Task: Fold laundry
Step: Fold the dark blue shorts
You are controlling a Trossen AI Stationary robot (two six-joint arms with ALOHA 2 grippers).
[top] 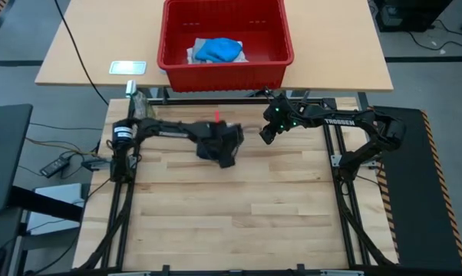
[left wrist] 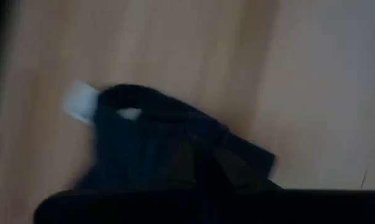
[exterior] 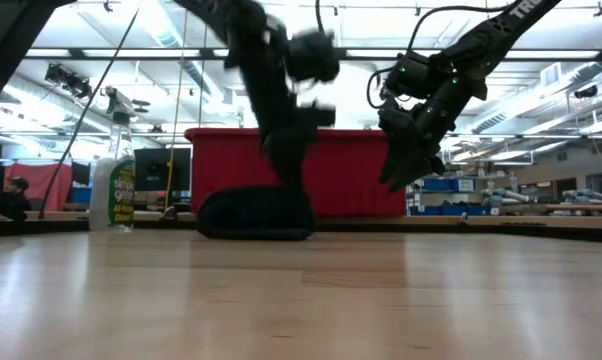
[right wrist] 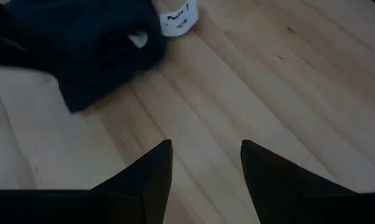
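The dark navy garment [top: 225, 150] lies bunched at the table's far middle, under my left gripper [top: 218, 138]. In the low view it rises from a heap [exterior: 256, 213] on the wood toward that gripper [exterior: 293, 128]. A white label [right wrist: 178, 17] shows on it. My right gripper [right wrist: 206, 163] is open and hovers above bare wood just to the garment's right [top: 267, 136]. The bright blue garment [top: 218, 50] lies in the red basket [top: 225, 73], on top of a pale cloth [top: 193, 54]. My left gripper holds the navy garment [left wrist: 166, 146] from above. Its fingers are hidden by the cloth and the arm, so which part they have cannot be told. The cloth hangs below the gripper with its lower bulk [exterior: 256, 213] resting on the table.
The red basket stands on a second table beyond the far edge. A spray bottle [exterior: 113, 182] stands at the far left corner, and a white card [top: 128, 67] lies left of the basket. The near half of the wooden table [top: 231, 222] is bare.
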